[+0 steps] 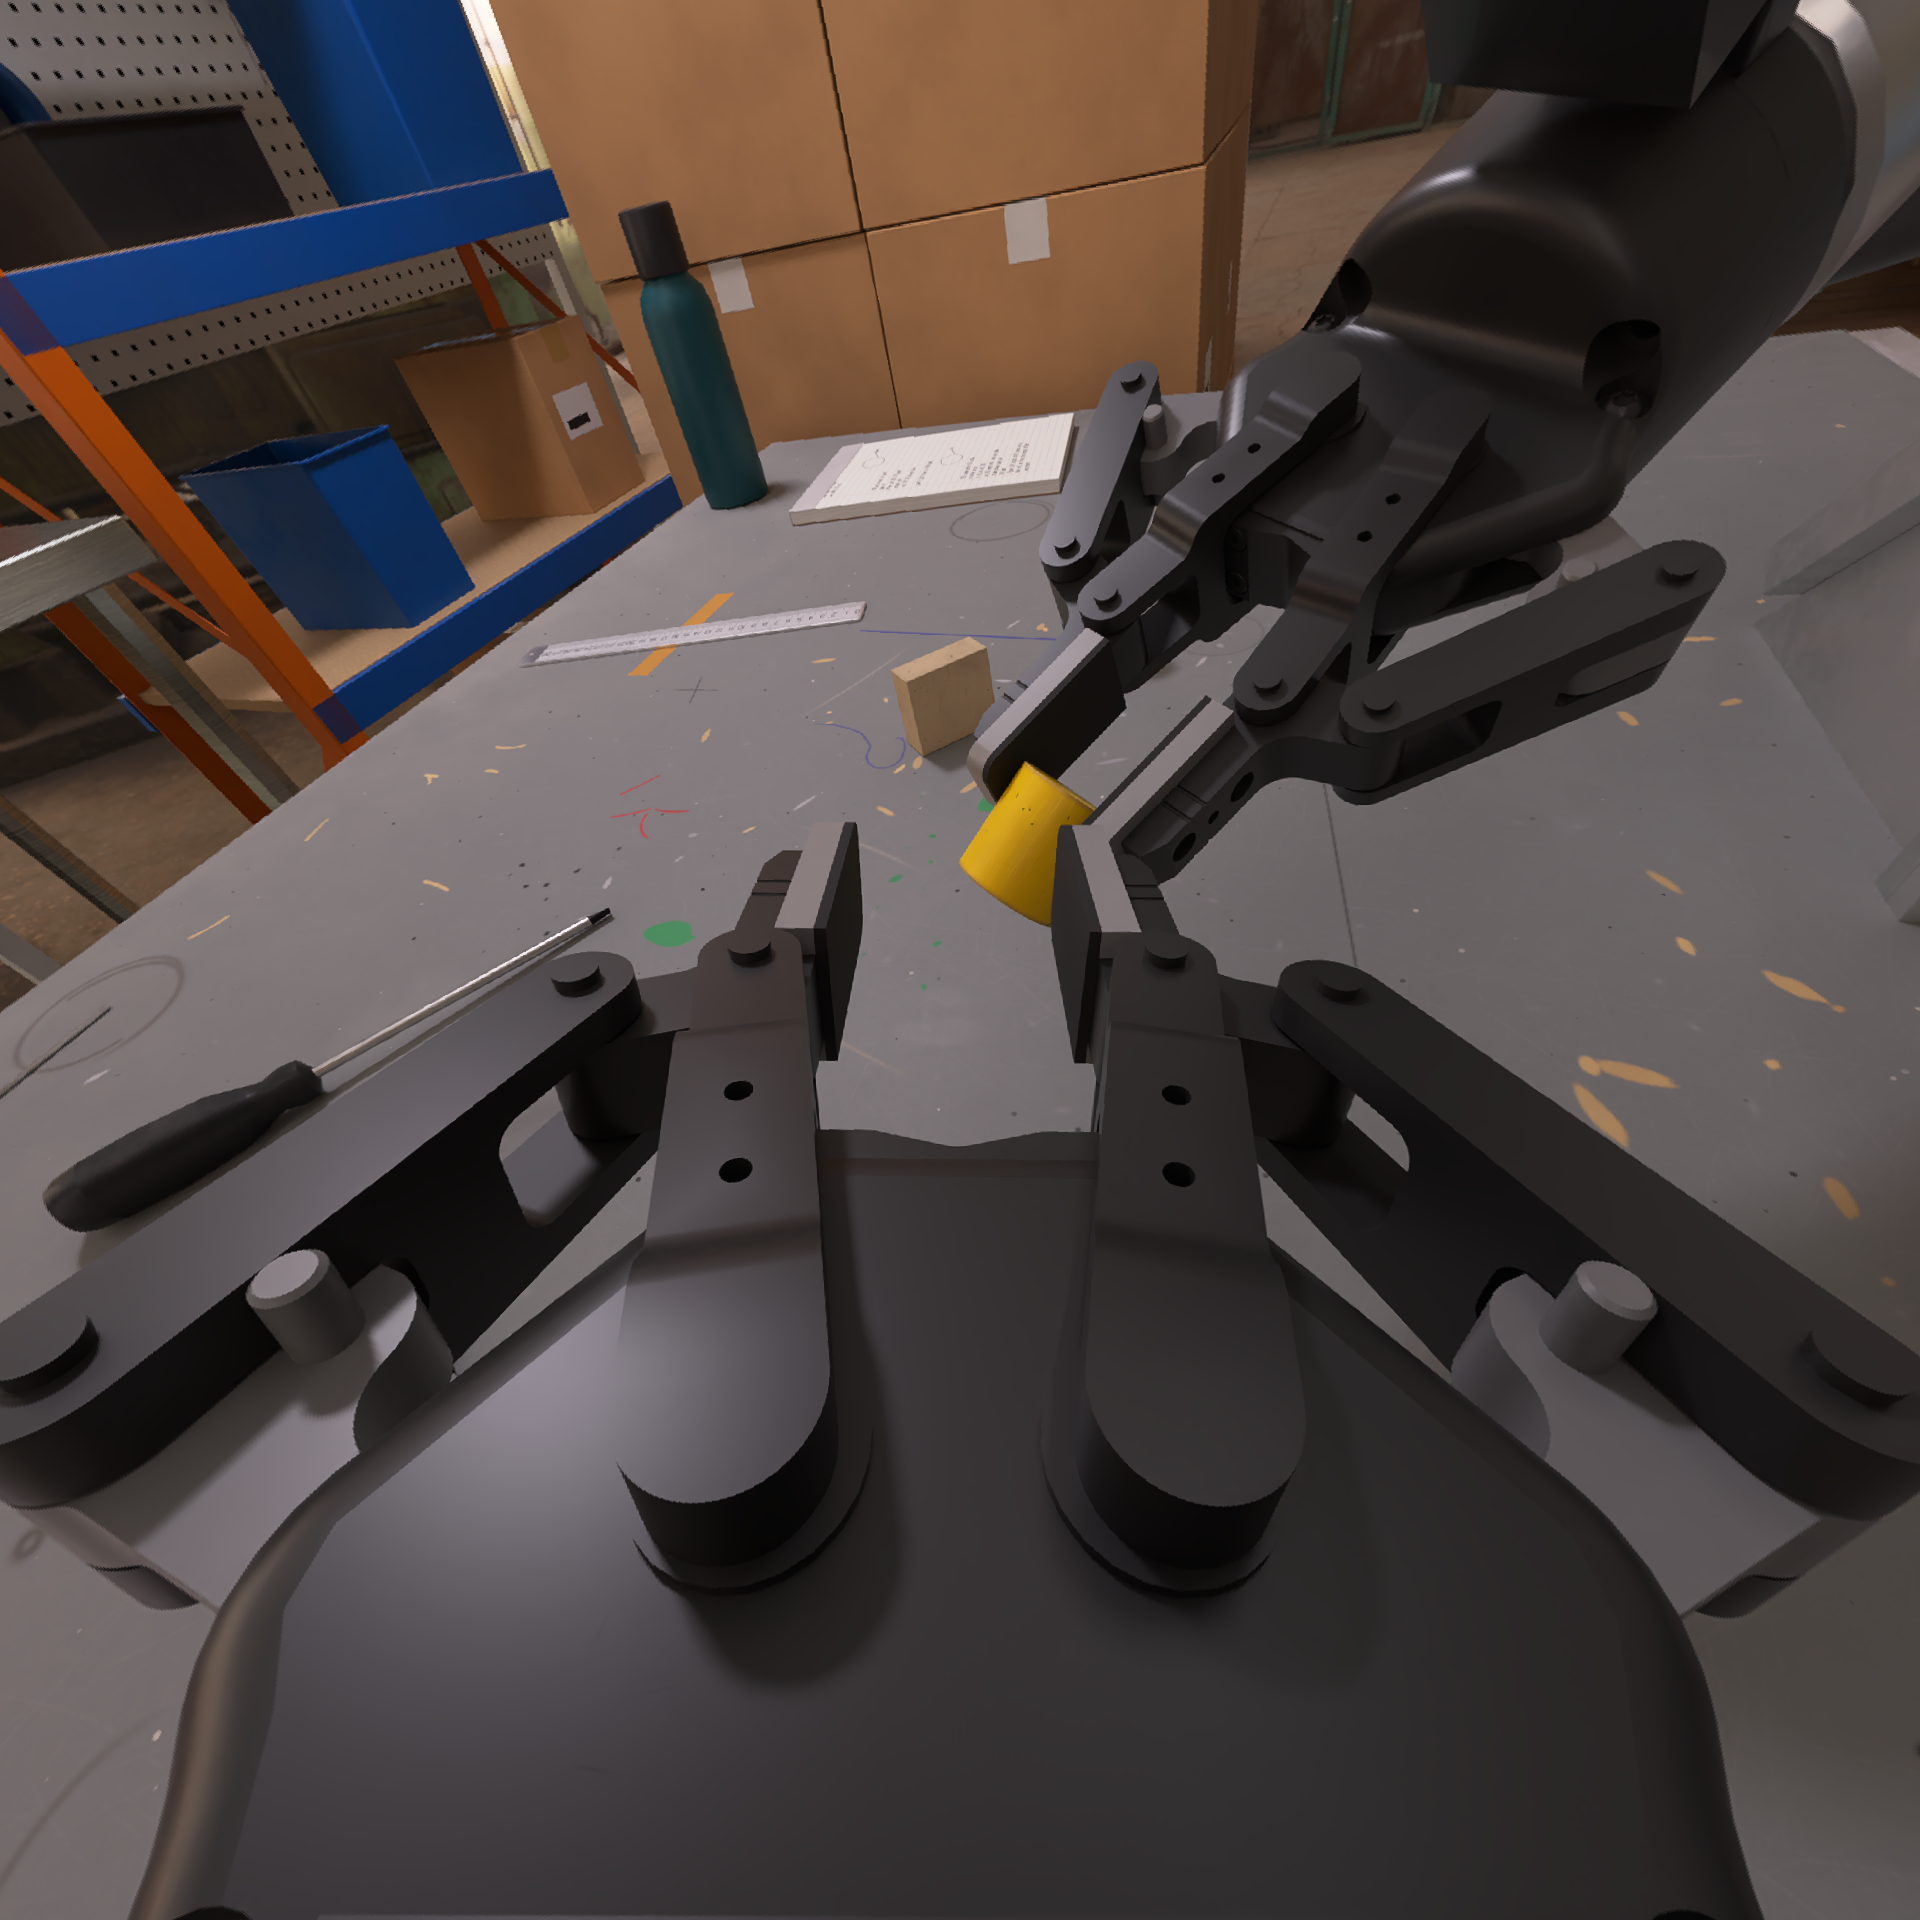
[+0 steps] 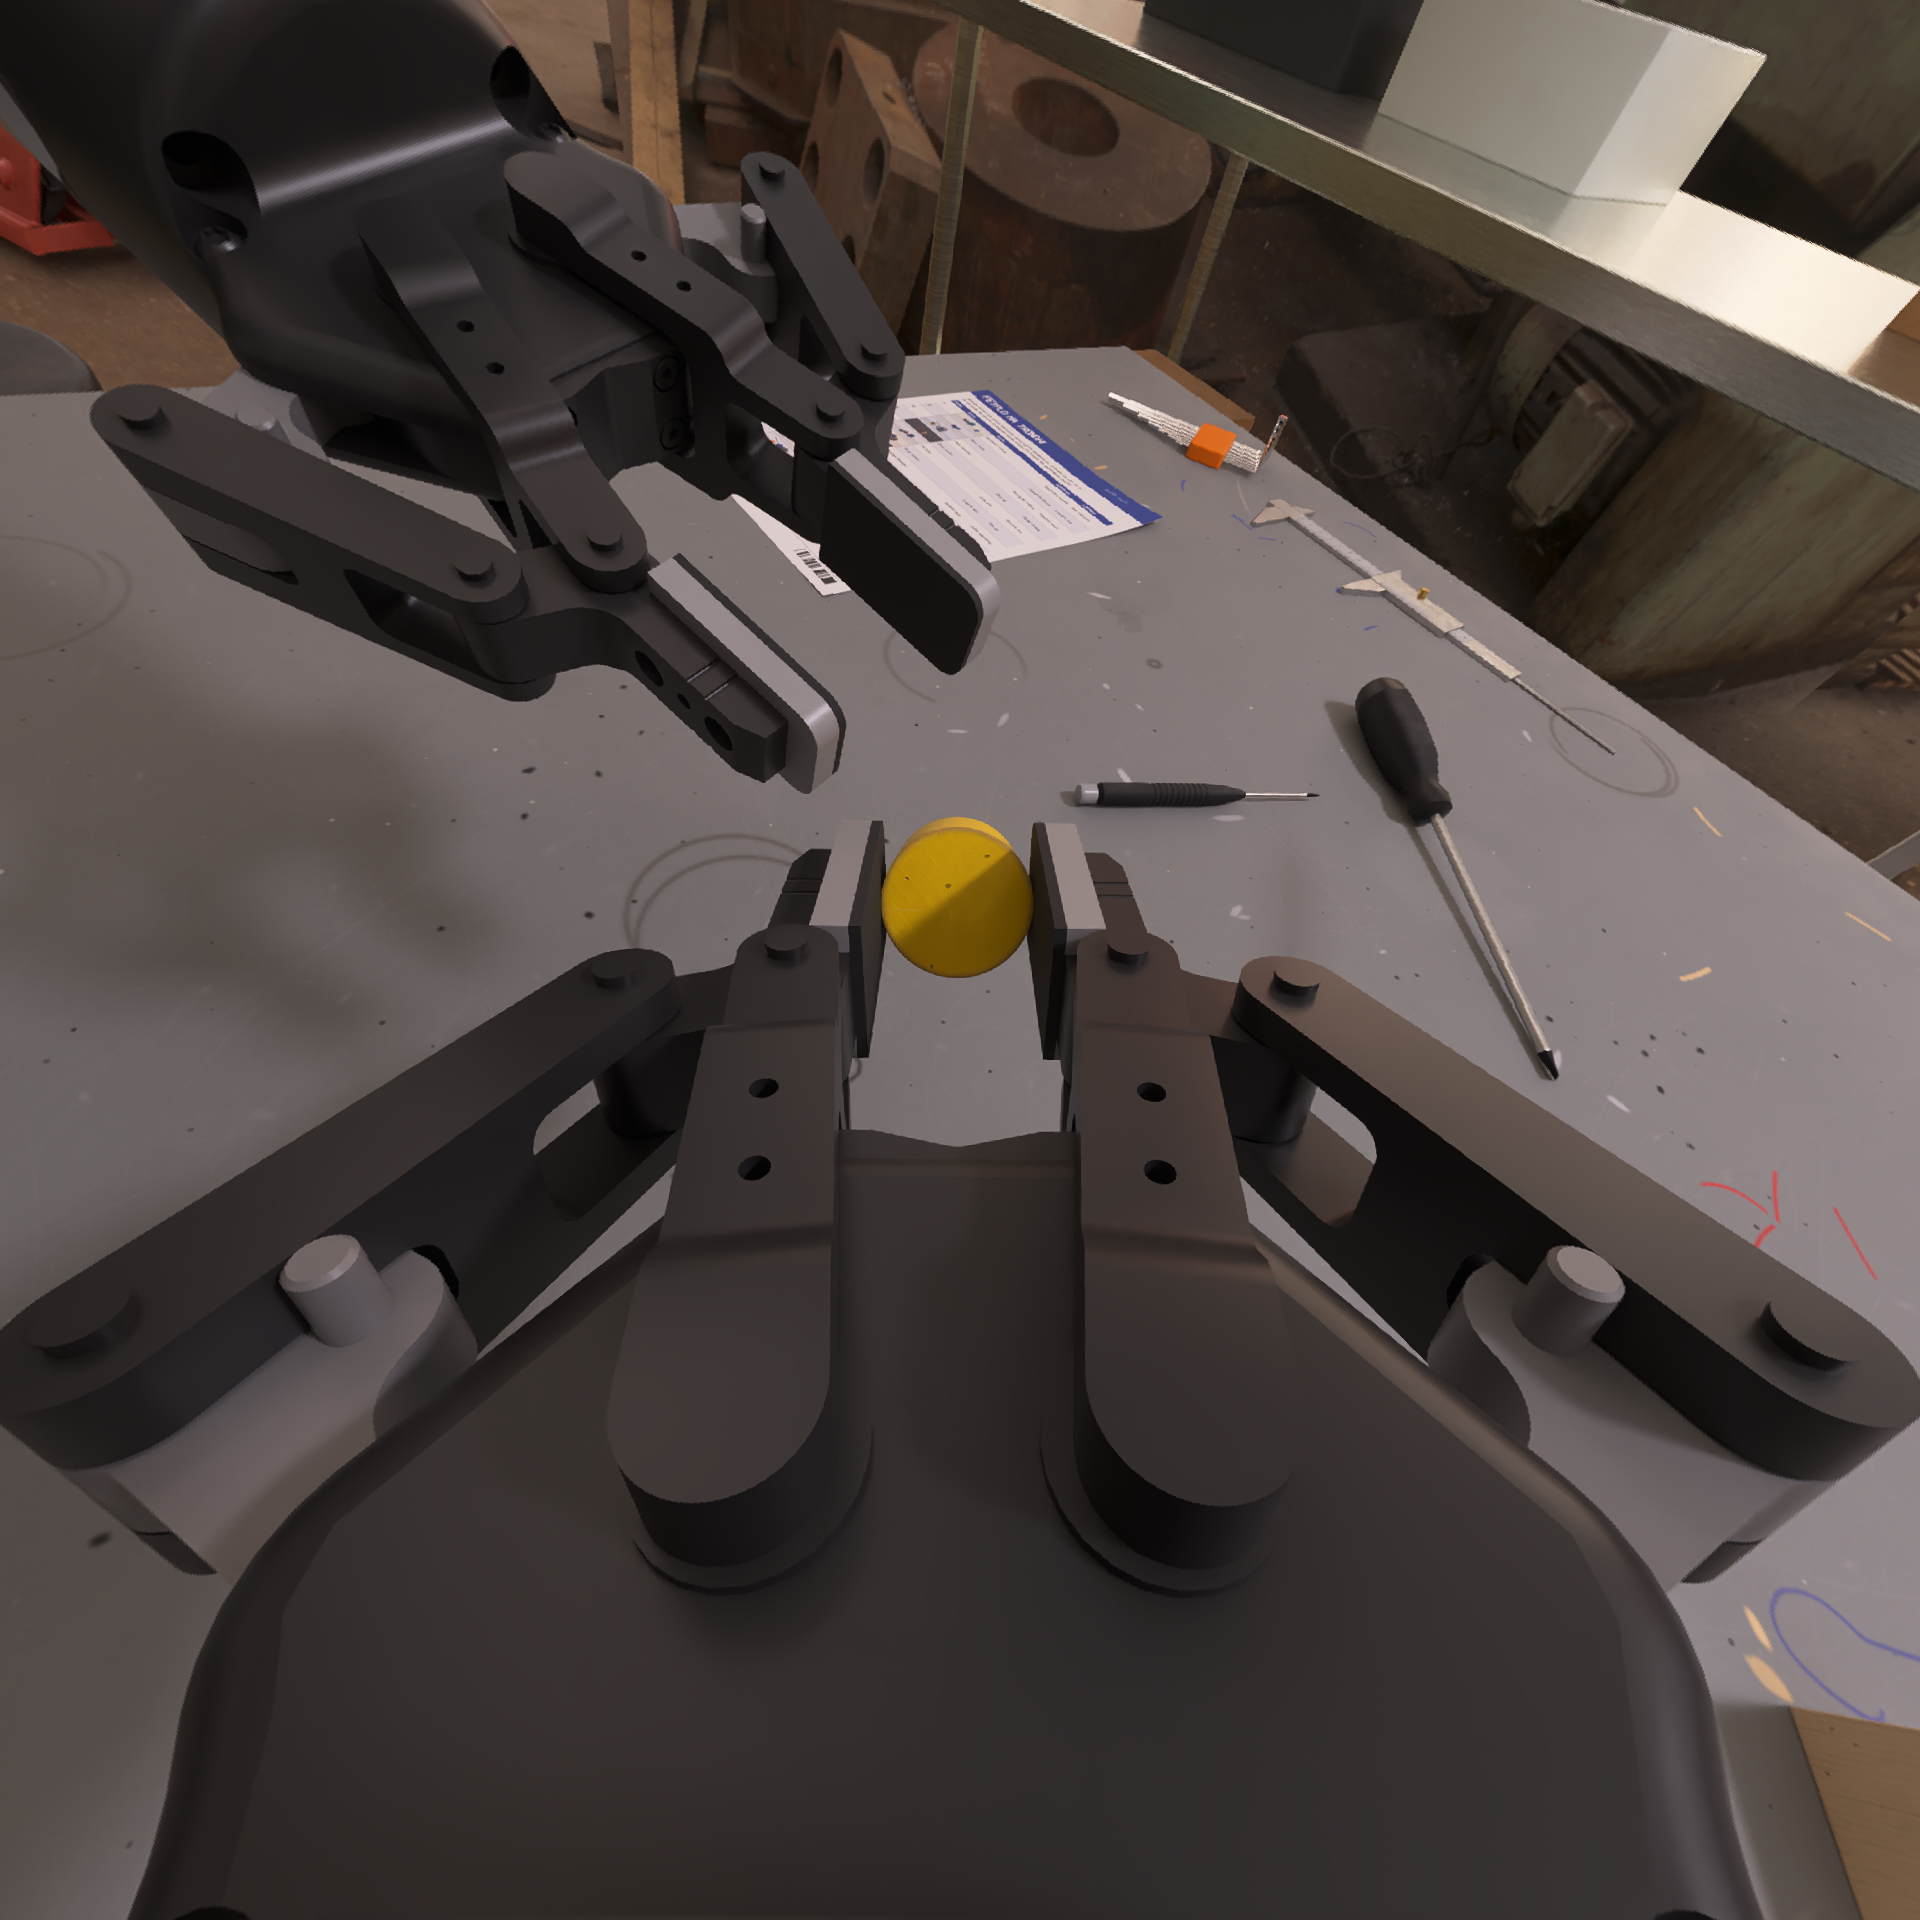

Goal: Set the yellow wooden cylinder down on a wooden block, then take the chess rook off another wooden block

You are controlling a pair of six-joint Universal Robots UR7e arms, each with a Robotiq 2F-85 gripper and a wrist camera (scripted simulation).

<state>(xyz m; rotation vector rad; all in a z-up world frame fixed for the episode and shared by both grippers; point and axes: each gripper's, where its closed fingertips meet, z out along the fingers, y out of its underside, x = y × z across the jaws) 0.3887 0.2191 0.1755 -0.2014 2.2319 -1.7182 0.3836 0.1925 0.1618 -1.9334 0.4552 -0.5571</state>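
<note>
My right gripper (image 2: pixel 956 883) is shut on the yellow wooden cylinder (image 2: pixel 956 899) and holds it above the grey table, its round end facing the camera. In the left wrist view the cylinder (image 1: pixel 1023 842) is tilted in the right gripper (image 1: pixel 1060 805), just beyond my left gripper's right fingertip. My left gripper (image 1: pixel 961 904) is open and empty; it also shows in the right wrist view (image 2: pixel 883 691), up and left of the cylinder. A pale wooden block (image 1: pixel 940 691) lies on the table behind the cylinder. No chess rook is in view.
A teal bottle (image 1: pixel 691 364), a notepad (image 1: pixel 935 468) and a steel ruler (image 1: pixel 696 634) lie at the far side. Screwdrivers (image 1: pixel 208 1132) (image 2: pixel 1403 748) (image 2: pixel 1164 795), a caliper (image 2: pixel 1403 592) and a printed sheet (image 2: pixel 1018 473) lie on the table. Blue shelving (image 1: pixel 291 249) stands at the left.
</note>
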